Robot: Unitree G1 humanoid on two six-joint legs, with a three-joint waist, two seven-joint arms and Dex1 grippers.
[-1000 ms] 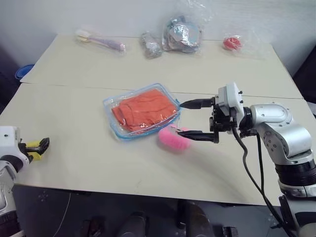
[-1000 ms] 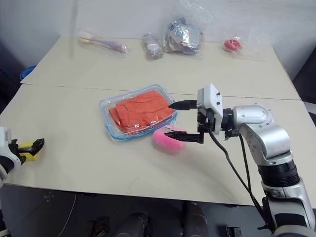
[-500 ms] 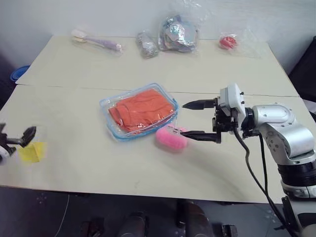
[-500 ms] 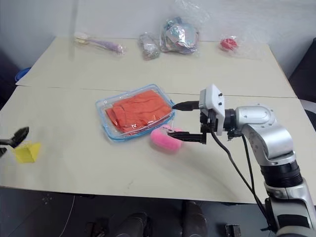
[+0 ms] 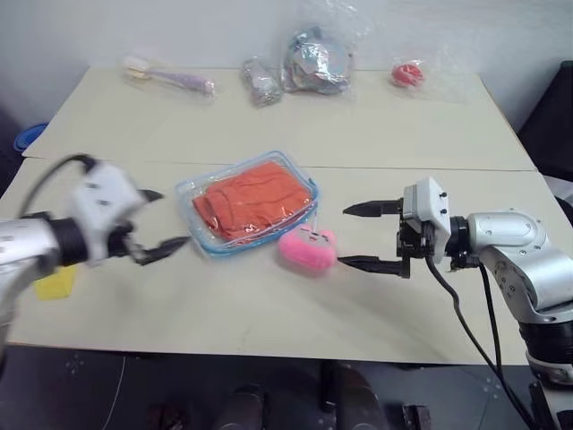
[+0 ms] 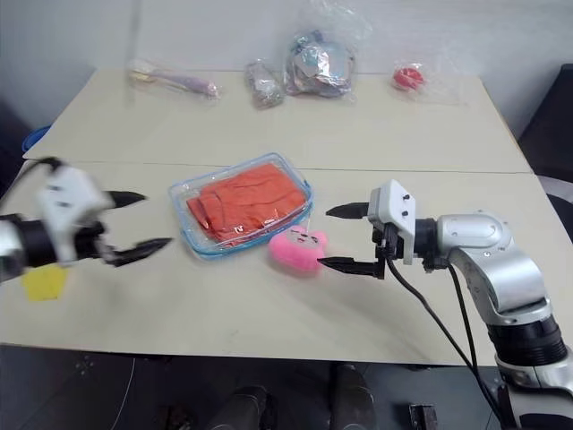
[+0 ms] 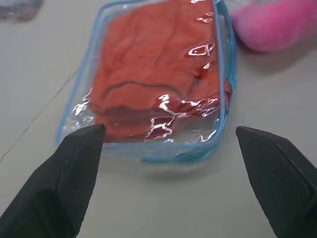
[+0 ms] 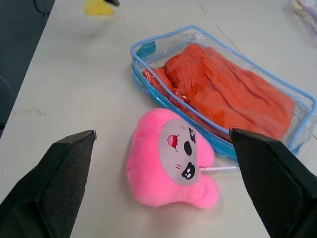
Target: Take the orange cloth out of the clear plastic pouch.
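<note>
Here we see, nearest on the left of the table (image 5: 269, 305), a small yellow square piece (image 6: 43, 282) lying flat by the near edge. Just beyond it our left gripper (image 5: 159, 224) hangs over the table with its two black fingers spread wide and nothing between them, pointing right toward the clear plastic pouch (image 5: 247, 202) and stopping a little short of its left end. On the right our right gripper (image 5: 360, 236) also stands wide open and empty, its fingers aimed left at the pink plush toy (image 5: 307, 249), which lies just beside the pouch's near right corner; we cannot tell whether toy and pouch touch. The pouch lies flat in the middle of the table, set at a slant, its light blue edge running all round. The orange cloth (image 7: 156, 64) sits folded inside it, filling most of the pouch. Along the far edge lie a long pinkish item in a clear wrapper (image 5: 170, 76) on the left, crinkled clear bags (image 5: 309, 63) in the middle, and a red item in a clear bag (image 5: 409, 73) to the right
</note>
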